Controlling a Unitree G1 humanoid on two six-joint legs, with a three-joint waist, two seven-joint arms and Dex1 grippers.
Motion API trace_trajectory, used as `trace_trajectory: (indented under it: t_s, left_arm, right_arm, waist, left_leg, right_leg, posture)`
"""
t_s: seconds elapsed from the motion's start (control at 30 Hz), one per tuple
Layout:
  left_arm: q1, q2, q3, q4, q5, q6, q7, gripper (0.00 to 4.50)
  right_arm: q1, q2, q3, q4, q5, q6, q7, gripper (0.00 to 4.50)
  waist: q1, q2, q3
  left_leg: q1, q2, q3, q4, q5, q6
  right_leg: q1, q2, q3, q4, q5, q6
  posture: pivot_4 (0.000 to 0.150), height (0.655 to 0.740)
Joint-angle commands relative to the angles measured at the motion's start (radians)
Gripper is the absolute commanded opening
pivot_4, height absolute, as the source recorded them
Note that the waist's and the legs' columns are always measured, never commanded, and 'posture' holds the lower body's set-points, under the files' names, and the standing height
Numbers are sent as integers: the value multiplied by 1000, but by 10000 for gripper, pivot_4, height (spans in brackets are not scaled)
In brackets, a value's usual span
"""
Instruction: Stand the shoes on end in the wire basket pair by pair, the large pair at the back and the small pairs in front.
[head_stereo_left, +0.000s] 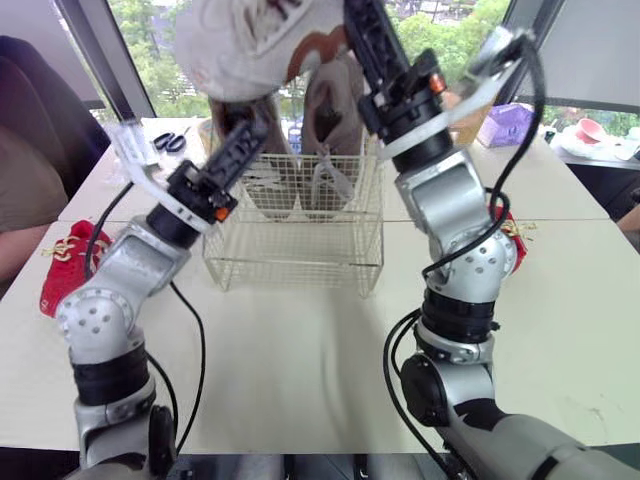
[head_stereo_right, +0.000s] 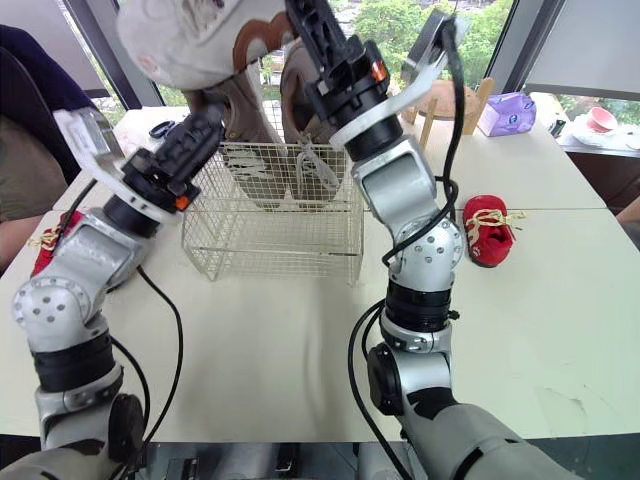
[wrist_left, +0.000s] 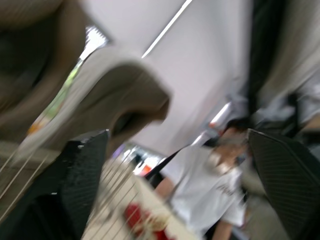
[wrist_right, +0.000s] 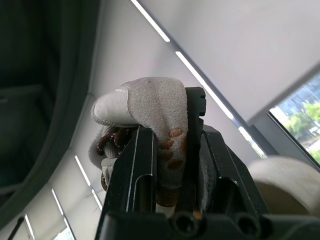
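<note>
Right gripper (head_stereo_right: 308, 28) clamped on small pale shoe (head_stereo_right: 190, 40), held high above wire basket (head_stereo_left: 300, 250) | left gripper (head_stereo_left: 245, 130) fingers apart, empty, by the basket's left rim | two grey shoes (head_stereo_left: 325, 110) seemingly on end inside | left red shoe (head_stereo_left: 70, 265) and right red shoe (head_stereo_right: 487, 230) flank the basket on table (head_stereo_left: 300, 350) | both forearms angled steeply upward

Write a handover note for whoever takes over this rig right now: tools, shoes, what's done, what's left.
Right tool: shut on a small pale shoe, held high over the wire basket.
Left tool: open, close below that shoe.
Done: both large shoes in the basket stand at the back.
Small red shoe lies on the table at the robot's left, second red shoe at its right.
Left: stand the held shoe in front of the large pair, then the red shoes.
</note>
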Motion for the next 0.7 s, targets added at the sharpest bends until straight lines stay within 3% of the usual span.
trace_trajectory:
  t_s: [0.03, 0.2, 0.3, 0.47, 0.7]
  left_arm:
    - [82, 81, 22, -143, -17, 7, 58, 44570]
    - [240, 157, 46, -245, -67, -22, 115, 44570]
    - [350, 182, 65, -272, -49, -32, 99, 44570]
    - [397, 200, 60, -281, -49, -68, 85, 44570]
    - [418, 241, 66, -283, -63, -101, 81, 44570]
  right_arm:
    - [-47, -175, -72, 39, 15, 41, 152, 5312]
    - [-98, -496, -5, 343, -201, 13, 620, 5312]
    - [-138, -612, 111, 477, -394, -92, 858, 5312]
    - [-176, -619, 245, 651, -640, -304, 1081, 5312]
    - [-190, -562, 310, 758, -797, -452, 1218, 5312]
  waist:
    - [6, 0, 0]
    - [3, 0, 0]
    - [-1, 1, 0]
    - [-1, 2, 0]
    - [7, 1, 1]
  left_leg:
    - [0, 0, 0, 0, 0, 0]
    - [1, 0, 0, 0, -1, 1]
    - [2, 0, 1, -1, -1, 1]
    - [3, 3, 3, -2, -1, 2]
    - [1, 2, 3, -1, -1, 1]
  right_leg:
    - [1, 0, 0, -1, 0, 0]
    - [3, -1, 0, -4, -2, -4]
    - [3, 0, 0, -5, -2, -4]
    - [3, 2, 0, -5, -3, -6]
    - [3, 0, 1, -7, -3, -6]
  posture:
    - [1500, 7400]
    - [1500, 7400]
    - [1500, 7400]
    - [1500, 7400]
    - [1500, 7400]
